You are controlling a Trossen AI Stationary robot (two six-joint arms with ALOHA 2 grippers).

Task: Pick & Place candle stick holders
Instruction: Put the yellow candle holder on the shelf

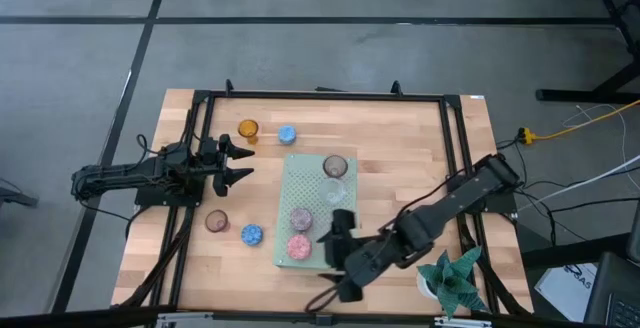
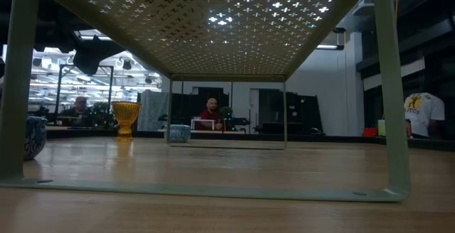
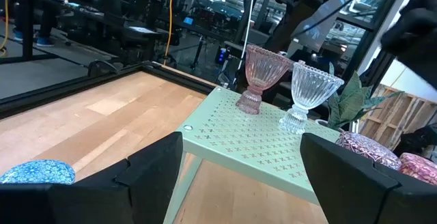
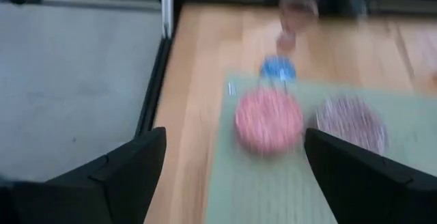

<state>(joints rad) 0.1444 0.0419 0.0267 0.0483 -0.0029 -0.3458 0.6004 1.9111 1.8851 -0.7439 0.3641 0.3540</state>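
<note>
From above, four candle stick holders stand on the green board (image 1: 305, 208) and four on the bare bench (image 1: 400, 168): the left pincer (image 1: 240, 162), fingers apart and empty, sits between the amber cup (image 1: 248, 129) and the brownish cup (image 1: 216, 221), while the right pincer (image 1: 335, 258), also apart and empty, hangs just beside the pink cup (image 1: 298, 247). The right wrist view puts that pink cup (image 4: 268, 120) straight ahead between the spread fingers, so the right arm looks nearer for any move on it.

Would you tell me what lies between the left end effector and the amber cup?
Nothing: in the high view, only bare table separates the left end effector from the amber cup.
</note>
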